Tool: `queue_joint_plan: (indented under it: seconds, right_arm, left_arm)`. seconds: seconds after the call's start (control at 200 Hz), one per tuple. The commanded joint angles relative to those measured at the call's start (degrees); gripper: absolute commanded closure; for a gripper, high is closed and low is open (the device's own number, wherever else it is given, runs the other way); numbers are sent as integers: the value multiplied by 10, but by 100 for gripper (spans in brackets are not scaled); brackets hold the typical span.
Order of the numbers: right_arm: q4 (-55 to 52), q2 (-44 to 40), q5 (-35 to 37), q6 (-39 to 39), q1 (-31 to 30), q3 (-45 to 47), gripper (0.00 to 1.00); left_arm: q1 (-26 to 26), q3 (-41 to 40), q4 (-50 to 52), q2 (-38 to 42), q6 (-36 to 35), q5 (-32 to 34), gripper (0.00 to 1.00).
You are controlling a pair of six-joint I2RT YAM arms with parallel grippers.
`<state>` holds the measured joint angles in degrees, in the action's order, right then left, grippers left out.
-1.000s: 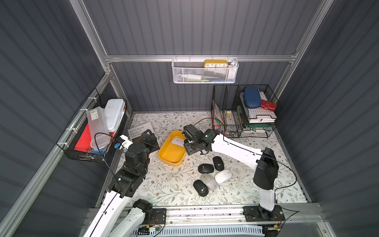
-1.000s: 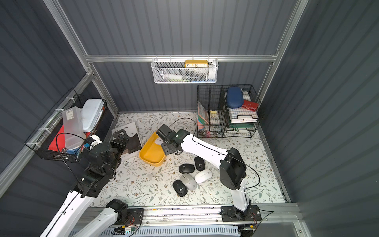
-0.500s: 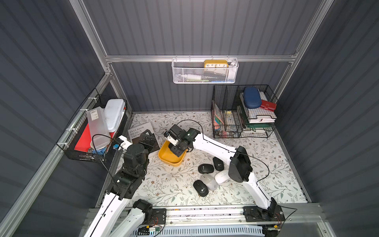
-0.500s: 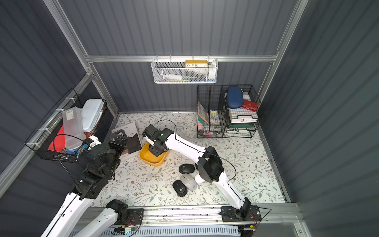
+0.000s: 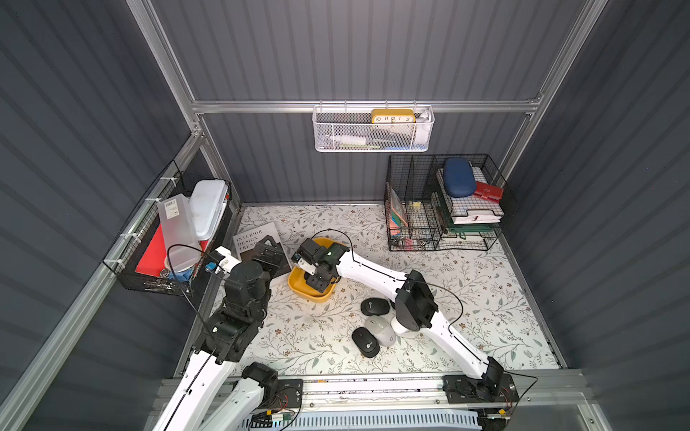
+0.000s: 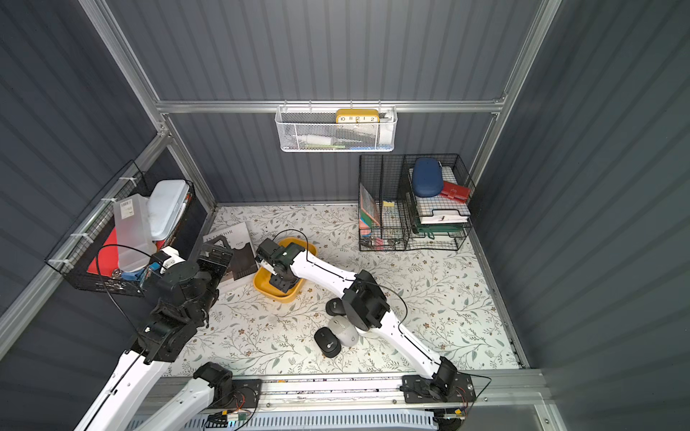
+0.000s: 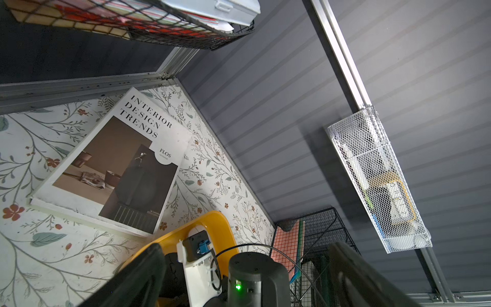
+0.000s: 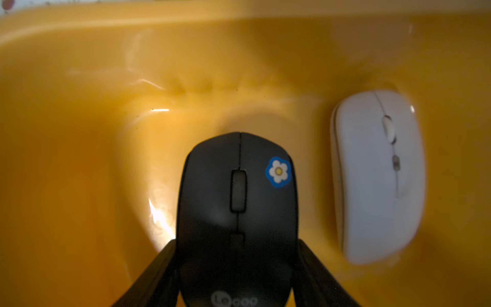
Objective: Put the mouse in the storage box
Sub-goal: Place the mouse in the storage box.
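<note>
- Right gripper (image 8: 236, 242) is reaching down inside the storage box (image 8: 79, 79). In both top views its head hangs over the yellow tray.
- Its fingers (image 8: 159, 271) lie against both flanks of the black mouse (image 8: 236, 191), pinching the rear half. The mouse's nose sticks out ahead of the fingertips.
- The black mouse sits low in the box, over the floor. Cannot tell if it touches down.
- Flower sticker (image 8: 278, 172) is on the mouse's top, ahead of the fingertips.
- White mouse (image 8: 377, 175) lies on the box floor beside the right gripper, outside one finger. It is apart from the black mouse and close to the box wall.
- Left gripper (image 5: 269, 250) hangs with jaws spread wide and nothing between them. The box is just ahead of it, and the magazine (image 7: 106, 164) is under and ahead of it.
- Loose mice (image 5: 381, 330) are clustered on the table well behind the right gripper, beside that arm's elbow.
</note>
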<state>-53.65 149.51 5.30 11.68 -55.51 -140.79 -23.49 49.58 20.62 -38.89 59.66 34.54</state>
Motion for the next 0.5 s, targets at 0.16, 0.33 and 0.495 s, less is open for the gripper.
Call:
queue_joint_plan:
  seconds: [0.16,0.33,0.495]
  right_arm:
    - [2,-31,16,3,-1,-16,4]
    - [-15,-102,11,-7,4,-5,3]
    - [-14,-263,-29,-5,19,151,5]
  left_arm:
    - [2,-7,-1,0,-9,-3,1]
    - [2,1,-2,-3,-16,-11,1]
    - [2,12,-9,-13,-37,-33,1]
